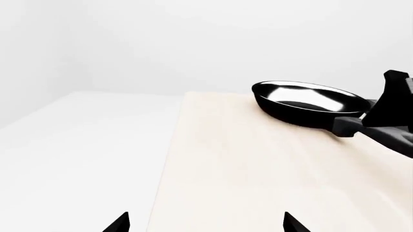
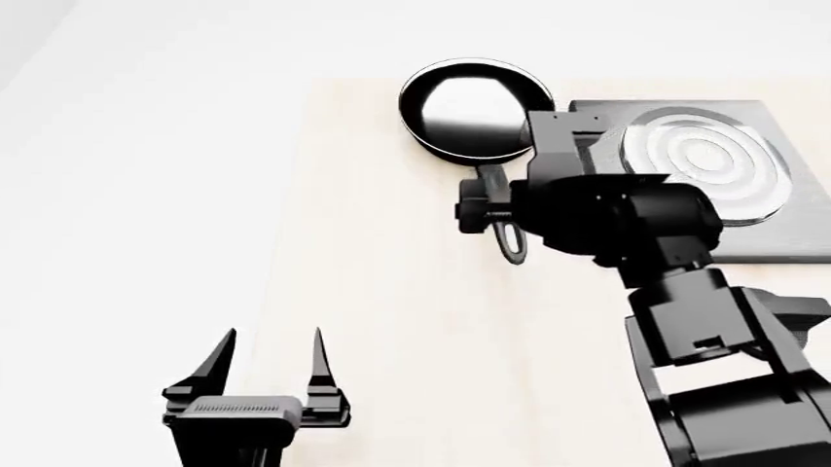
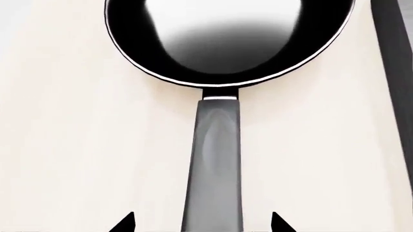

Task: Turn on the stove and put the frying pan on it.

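Note:
The frying pan (image 2: 468, 107) is black with a glossy inside and a silvery rim. It lies on the pale wooden table, its long handle (image 2: 504, 233) pointing toward me. The stove (image 2: 727, 214), a dark grey slab with a ring burner (image 2: 707, 161), lies just right of the pan; its knob is not visible. My right gripper (image 2: 491, 212) hangs over the handle. In the right wrist view it (image 3: 202, 223) is open, with the handle (image 3: 216, 159) between its fingertips (image 3: 125, 223) and untouched. My left gripper (image 2: 272, 355) is open and empty at the near left.
The table's left edge (image 2: 292, 195) runs beside my left gripper, with white floor beyond it. In the left wrist view the pan (image 1: 306, 101) and my right gripper (image 1: 393, 116) show at the far right. The stove's edge (image 3: 393, 48) shows in the right wrist view.

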Controlling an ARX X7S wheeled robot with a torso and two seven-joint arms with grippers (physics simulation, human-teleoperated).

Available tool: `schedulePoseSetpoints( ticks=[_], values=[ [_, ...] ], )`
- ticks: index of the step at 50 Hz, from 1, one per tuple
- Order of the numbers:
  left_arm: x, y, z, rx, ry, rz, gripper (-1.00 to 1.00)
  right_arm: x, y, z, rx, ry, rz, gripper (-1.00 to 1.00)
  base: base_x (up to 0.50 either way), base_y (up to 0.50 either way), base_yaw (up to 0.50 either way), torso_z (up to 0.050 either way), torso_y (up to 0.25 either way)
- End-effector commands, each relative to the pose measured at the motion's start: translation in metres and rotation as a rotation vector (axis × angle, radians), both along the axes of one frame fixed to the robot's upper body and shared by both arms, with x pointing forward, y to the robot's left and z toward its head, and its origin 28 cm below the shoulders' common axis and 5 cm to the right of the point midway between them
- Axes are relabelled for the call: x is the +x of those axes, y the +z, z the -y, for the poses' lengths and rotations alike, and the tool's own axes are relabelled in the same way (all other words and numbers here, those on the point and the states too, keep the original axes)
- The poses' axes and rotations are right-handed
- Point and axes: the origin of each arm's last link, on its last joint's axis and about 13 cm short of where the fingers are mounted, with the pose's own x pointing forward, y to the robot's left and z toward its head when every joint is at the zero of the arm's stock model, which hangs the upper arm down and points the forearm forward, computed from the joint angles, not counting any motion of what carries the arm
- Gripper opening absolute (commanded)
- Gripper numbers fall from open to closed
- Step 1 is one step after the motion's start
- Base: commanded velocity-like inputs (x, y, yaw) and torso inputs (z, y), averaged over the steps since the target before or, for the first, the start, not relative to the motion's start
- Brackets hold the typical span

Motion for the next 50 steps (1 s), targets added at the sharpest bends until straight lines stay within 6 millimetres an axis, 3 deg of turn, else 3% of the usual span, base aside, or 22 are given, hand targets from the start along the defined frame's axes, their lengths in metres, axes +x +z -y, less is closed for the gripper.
schedulePoseSetpoints(
  ticks=[1, 50],
  values=[
    [0.0, 0.0, 0.0, -0.001, 0.0, 0.0, 1.0, 0.003, -0.006, -0.003, -0.006, 0.005, -0.02, 1.0, 0.0, 0.0, 0.0, 0.0, 0.0],
    [0.0, 0.0, 0.0, -0.003, 0.0, 0.001, 1.0, 0.004, -0.018, -0.002, 0.011, -0.006, -0.106, 1.0, 0.0, 0.0, 0.0, 0.0, 0.0]
  ],
)
